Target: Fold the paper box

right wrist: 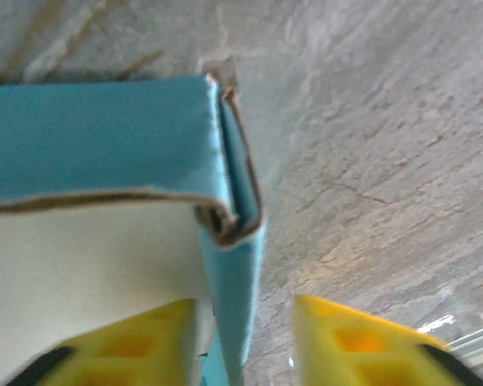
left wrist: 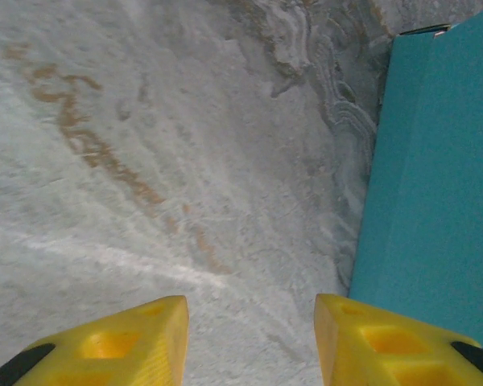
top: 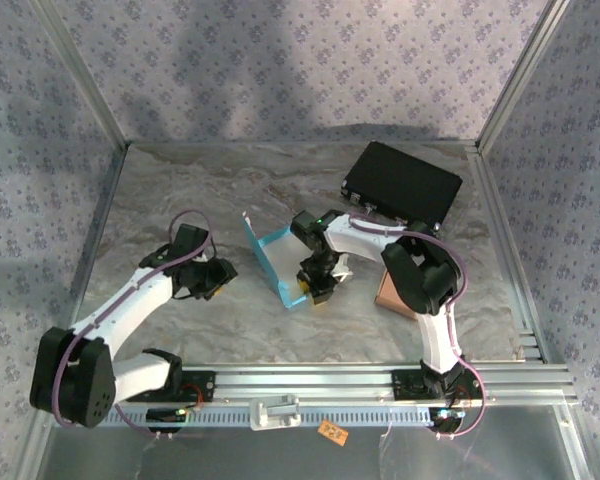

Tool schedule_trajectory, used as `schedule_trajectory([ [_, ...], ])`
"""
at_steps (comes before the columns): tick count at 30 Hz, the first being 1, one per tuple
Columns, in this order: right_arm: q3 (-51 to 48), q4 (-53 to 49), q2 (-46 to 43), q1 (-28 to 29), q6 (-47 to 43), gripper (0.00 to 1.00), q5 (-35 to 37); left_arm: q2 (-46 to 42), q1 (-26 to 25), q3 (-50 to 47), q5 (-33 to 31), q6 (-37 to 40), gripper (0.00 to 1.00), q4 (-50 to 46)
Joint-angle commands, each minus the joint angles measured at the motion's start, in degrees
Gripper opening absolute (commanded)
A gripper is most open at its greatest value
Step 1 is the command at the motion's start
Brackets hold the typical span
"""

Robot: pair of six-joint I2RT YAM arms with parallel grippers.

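My right claw (right wrist: 245,330), unclenched, straddles the folded wall of the paper box (right wrist: 88,137), I think to steady it; my left claw (left wrist: 249,322) hangs open at its left.

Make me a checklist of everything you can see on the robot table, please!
Surface: marbled table, flat, nothing spilled.
Job's things: teal paper box, partly folded, white inside showing.
Clutter: black box far right; brown card piece by the right arm; orange tag near the front rail.
Grippers: left gripper open and empty beside the box; right gripper open, straddling a box wall.
Cables: purple cables looping along the arms.
Surroundings: patterned cloth walls, metal frame.
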Motion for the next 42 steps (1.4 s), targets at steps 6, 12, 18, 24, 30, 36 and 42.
schedule_trajectory([
  [6,7.44,-7.44,-12.15,-2.08,-14.05,0.65,11.40,5.16,-1.23,3.04,3.58,-2.40,0.44,8.47],
  [12,13.06,7.59,-18.42,-0.95,-51.31,0.66,10.44,5.66,-3.11,4.73,2.68,-2.36,0.44,9.74],
  [18,29.89,-8.04,-10.52,5.05,-76.39,0.62,1.25,6.13,-3.39,3.61,3.13,-3.63,0.44,11.64],
  [24,38.28,-14.61,-2.87,7.65,-78.76,0.54,1.12,7.07,-3.56,4.35,3.05,-3.86,0.44,11.96],
  [30,42.54,-17.96,3.27,8.64,-77.65,0.46,3.18,6.57,-3.56,4.85,2.29,-3.43,0.44,10.60],
  [36,44.81,-16.71,6.23,8.62,-73.58,0.28,3.62,3.46,-3.56,6.69,0.54,-1.54,0.45,6.00],
  [42,43.23,-9.62,5.29,8.78,-63.90,0.00,7.43,-7.65,-3.65,10.51,-6.13,0.86,0.50,-3.89],
])
